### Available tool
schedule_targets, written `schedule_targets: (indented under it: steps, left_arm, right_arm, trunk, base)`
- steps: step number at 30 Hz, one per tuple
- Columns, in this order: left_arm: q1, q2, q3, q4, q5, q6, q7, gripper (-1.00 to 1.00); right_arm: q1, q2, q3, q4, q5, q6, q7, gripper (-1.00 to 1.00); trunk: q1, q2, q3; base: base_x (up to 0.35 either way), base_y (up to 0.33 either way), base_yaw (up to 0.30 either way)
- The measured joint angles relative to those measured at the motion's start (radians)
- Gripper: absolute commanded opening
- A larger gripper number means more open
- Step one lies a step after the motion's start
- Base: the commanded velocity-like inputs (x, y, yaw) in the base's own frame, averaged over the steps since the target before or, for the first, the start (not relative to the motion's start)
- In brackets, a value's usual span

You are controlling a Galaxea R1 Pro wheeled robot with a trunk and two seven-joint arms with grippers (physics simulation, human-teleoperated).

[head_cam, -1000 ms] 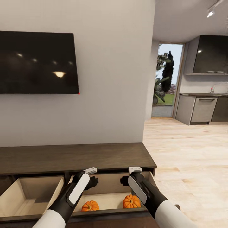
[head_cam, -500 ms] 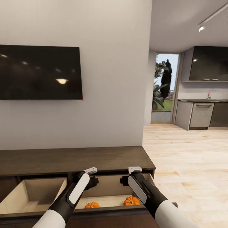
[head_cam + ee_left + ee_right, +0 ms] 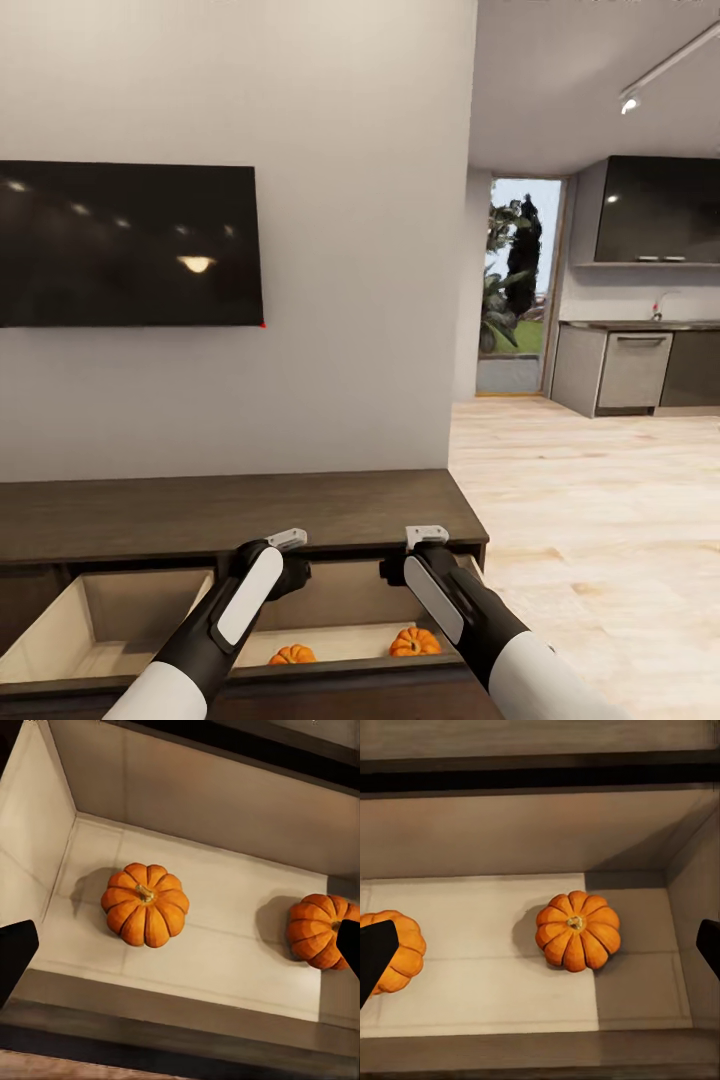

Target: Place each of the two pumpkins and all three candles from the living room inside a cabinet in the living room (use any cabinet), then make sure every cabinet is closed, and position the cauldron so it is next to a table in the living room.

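Observation:
Two orange pumpkins lie on the pale floor of an open drawer of the dark-brown cabinet (image 3: 230,510). The left pumpkin (image 3: 292,655) (image 3: 145,904) (image 3: 397,952) and the right pumpkin (image 3: 415,642) (image 3: 578,931) (image 3: 322,931) sit apart, both upright. My left gripper (image 3: 290,572) (image 3: 180,949) hovers open above the drawer, fingers spread wide, holding nothing. My right gripper (image 3: 400,568) (image 3: 540,949) hangs open beside it, also empty. The candles, the cauldron and the table are out of view.
A second open drawer (image 3: 110,610) gapes to the left of the first. A black TV (image 3: 125,245) hangs on the wall above the cabinet. To the right, pale wood floor (image 3: 590,520) runs to a kitchen with grey units (image 3: 630,370) and a glass door (image 3: 515,280).
The whole head picture has shifted, so the camera moved: TV and cabinet top sit lower, and the drawer front hides more of the pumpkins. Arms and pumpkins keep their places.

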Motion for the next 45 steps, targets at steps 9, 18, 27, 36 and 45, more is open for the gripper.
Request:
schedule_targets:
  steps: [9,18,27,36,45]
  left_arm:
    - [0.000,0.000,-0.001,0.000,0.000,0.000,0.001,1.00]
    - [0.000,0.000,0.000,0.000,0.000,0.000,-0.001,1.00]
    - [0.000,0.000,-0.001,0.000,0.000,0.000,-0.002,1.00]
    - [0.000,0.000,-0.001,0.000,0.000,0.000,-0.002,1.00]
    - [0.000,0.000,-0.001,0.001,-0.001,0.000,-0.004,1.00]
  right_arm:
    - [0.000,0.000,0.000,0.000,0.000,-0.002,0.000,1.00]
    - [0.000,0.000,0.000,0.000,0.000,-0.002,0.000,1.00]
    - [0.000,0.000,0.000,0.000,0.000,-0.002,0.000,1.00]
    - [0.000,0.000,0.000,0.000,0.000,-0.002,0.000,1.00]
    - [0.000,0.000,0.000,0.000,0.000,-0.002,0.000,1.00]
  trunk:
    - [-0.035,0.063,0.028]
    - [-0.069,0.126,0.056]
    - [-0.103,0.189,0.085]
    - [-0.138,0.252,0.113]
    - [-0.172,0.315,0.141]
  base:
    - [-0.013,0.000,0.000]
    - [-0.012,0.000,0.000]
    - [-0.229,0.000,0.000]
    - [-0.278,0.000,0.000]
    - [-0.288,0.000,0.000]
